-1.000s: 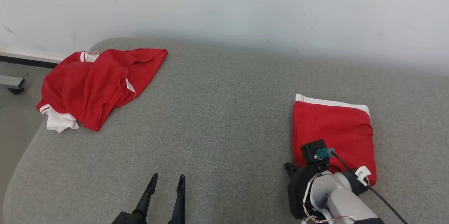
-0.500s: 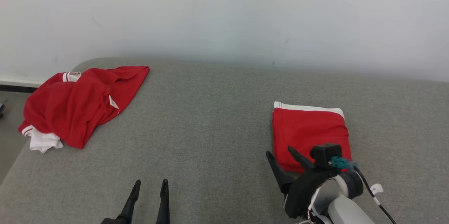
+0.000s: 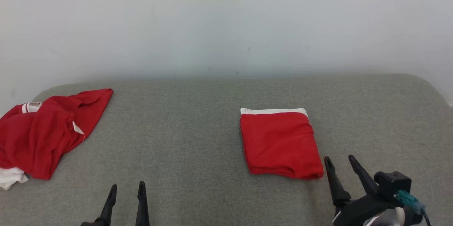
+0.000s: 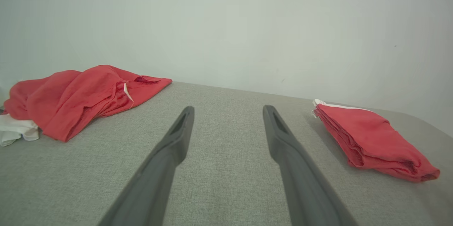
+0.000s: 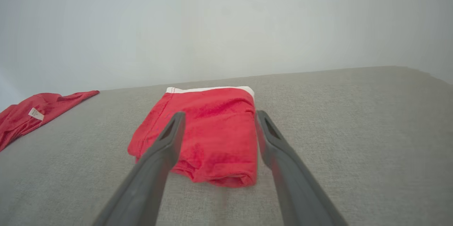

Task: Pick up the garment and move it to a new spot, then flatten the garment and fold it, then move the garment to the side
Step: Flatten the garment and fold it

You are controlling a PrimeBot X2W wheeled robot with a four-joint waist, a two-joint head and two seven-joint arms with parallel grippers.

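The folded red garment (image 3: 280, 142) with a white edge at its far side lies flat on the grey cushioned surface (image 3: 191, 141), right of centre. It also appears as the folded garment (image 5: 208, 130) and the folded garment (image 4: 371, 137). My right gripper (image 3: 339, 160) stands open just off its near right corner, pulled back, with nothing between its fingers. In the right wrist view the right gripper (image 5: 219, 116) frames the fold from its near side, pointing nearly level. My left gripper (image 3: 127, 189) is open and empty at the lower left; the left gripper (image 4: 228, 111) points over bare cushion.
A crumpled heap of red and white clothing (image 3: 42, 130) lies at the surface's far left edge, also visible as the heap (image 4: 78, 95). A pale wall (image 3: 226, 24) backs the surface. The cushion's rounded right corner (image 3: 428, 88) is in sight.
My right gripper has opened, let go of the folded garment and drawn back toward me. The head camera has turned right, shifting the whole picture left.
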